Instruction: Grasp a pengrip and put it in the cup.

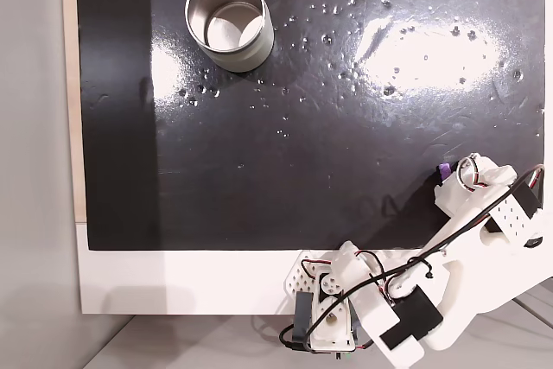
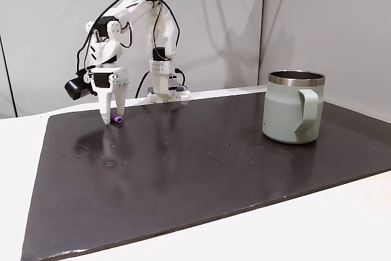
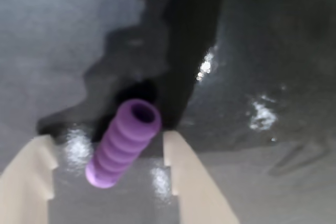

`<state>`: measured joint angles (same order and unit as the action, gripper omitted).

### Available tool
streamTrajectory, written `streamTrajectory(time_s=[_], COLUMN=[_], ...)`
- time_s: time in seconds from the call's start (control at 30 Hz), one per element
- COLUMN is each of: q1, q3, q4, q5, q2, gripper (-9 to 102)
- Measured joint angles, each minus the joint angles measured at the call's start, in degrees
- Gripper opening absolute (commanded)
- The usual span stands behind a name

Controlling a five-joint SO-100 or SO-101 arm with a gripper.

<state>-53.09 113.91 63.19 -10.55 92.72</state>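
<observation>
Dark surface gleamed below us; our tool stood apart around the lying pengrip, so closing seemed next, cup well apart.

Purple pengrip on the dark mat between parted pale jaws.
</observation>
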Motion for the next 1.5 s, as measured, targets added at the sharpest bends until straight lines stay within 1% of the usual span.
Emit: streamTrajectory(time_s=[0.2,0.47,0.6,0.87,1.07,1.27,1.5], q1=[0.1,0.4,0.5,3.0,6.7,12.6,22.1], q3=[-0.5,-1.3,-3.0,-10.5,-19.6,-26.7,-36.8], q4=[-1.1,-0.8,2.8,8.8,14.1,17.7,24.3], q5=[0.1,0.1,-1.1,-11.0,-14.6,-13.9,-5.9], q2=[-1.8,-2.4,-1.7,5.3,5.3,5.3,2.2], gripper=[0,0,0,0,0,0,0])
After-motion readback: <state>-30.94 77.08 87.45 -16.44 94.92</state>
